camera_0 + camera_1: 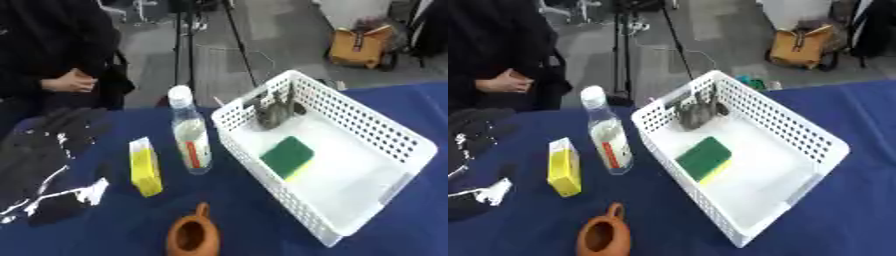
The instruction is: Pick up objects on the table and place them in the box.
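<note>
One blue worktop [411, 105] carries everything. Next in size is the white box [398, 132], a perforated basket set askew on the worktop's right half. The robot's left hand [48, 165] shows as a dark, white-flecked mass at the left edge, well above the worktop and well apart from the box; I cannot tell whether it is released or clenched, and it touches none of the things.

A clear bottle [191, 137] with a white cap stands upright just beside the box's left wall. A yellow carton [145, 167] stands to the left of the bottle. A brown clay pot [193, 235] sits near the front edge.

Inside the box, a green sponge [288, 156] lies flat on the floor, and a small grey thing [274, 114] sits in the far corner.
</note>
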You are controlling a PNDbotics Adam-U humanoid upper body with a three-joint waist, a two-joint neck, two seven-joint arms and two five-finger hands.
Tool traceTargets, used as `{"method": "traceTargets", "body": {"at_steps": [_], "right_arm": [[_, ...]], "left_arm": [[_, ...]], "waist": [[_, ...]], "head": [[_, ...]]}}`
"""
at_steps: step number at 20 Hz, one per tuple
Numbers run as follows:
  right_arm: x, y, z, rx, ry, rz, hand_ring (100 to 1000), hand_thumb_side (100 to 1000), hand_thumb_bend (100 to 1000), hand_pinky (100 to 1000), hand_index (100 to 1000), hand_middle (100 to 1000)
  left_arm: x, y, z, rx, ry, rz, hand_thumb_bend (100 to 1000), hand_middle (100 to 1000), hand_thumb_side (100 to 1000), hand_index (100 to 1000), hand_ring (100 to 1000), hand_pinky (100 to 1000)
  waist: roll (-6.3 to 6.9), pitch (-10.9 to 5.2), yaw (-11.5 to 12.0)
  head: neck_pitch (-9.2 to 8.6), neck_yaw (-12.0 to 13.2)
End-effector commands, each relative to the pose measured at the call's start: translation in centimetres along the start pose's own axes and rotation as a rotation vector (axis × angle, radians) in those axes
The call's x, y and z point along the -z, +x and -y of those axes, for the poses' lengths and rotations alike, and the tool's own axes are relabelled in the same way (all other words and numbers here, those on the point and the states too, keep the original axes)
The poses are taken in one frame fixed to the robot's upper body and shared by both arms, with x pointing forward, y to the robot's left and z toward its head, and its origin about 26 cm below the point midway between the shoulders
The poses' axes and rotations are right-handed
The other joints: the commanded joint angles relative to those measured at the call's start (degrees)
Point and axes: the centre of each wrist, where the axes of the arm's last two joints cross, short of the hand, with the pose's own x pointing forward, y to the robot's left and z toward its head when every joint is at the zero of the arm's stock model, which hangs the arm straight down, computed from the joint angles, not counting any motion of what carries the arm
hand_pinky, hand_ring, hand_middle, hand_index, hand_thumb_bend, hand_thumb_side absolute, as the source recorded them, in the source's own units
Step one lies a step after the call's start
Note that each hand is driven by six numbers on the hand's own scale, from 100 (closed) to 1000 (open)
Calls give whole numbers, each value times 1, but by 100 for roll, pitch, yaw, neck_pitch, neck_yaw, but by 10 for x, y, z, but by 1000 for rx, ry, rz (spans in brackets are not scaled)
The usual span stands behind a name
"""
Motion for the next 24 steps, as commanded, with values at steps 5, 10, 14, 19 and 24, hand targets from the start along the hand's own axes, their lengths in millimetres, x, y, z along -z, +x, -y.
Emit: {"method": "traceTargets", "body": {"at_steps": [5, 10, 14, 19, 24], "right_arm": [[4, 0, 4, -3, 7, 15, 572, 786, 100, 642, 712, 580], [0, 0, 5, -1, 13, 2, 571, 783, 100, 642, 711, 577], [-2, 0, 4, 7, 17, -6, 571, 781, 100, 641, 708, 574], [-3, 2, 2, 22, 24, -7, 570, 780, 100, 641, 706, 571], [-4, 2, 1, 26, 30, -11, 570, 777, 100, 641, 701, 569]], "left_arm": [[11, 23, 1, -279, 274, -377, 100, 979, 786, 1000, 1000, 1000], [27, 64, 4, -448, 404, -646, 119, 981, 775, 1000, 1000, 1000], [34, 83, 1, -510, 336, -696, 251, 1000, 841, 1000, 1000, 1000], [39, 95, -2, -537, 194, -681, 288, 1000, 1000, 1000, 1000, 1000], [41, 91, -7, -455, 39, -653, 100, 999, 1000, 1000, 1000, 1000]], "waist": [[6, -203, 40], [9, -240, 98], [-3, -253, 104], [-25, -246, 50], [-40, -241, 59]], "head": [[-25, 0], [17, 36], [32, 49], [22, 106], [13, 73]]}}
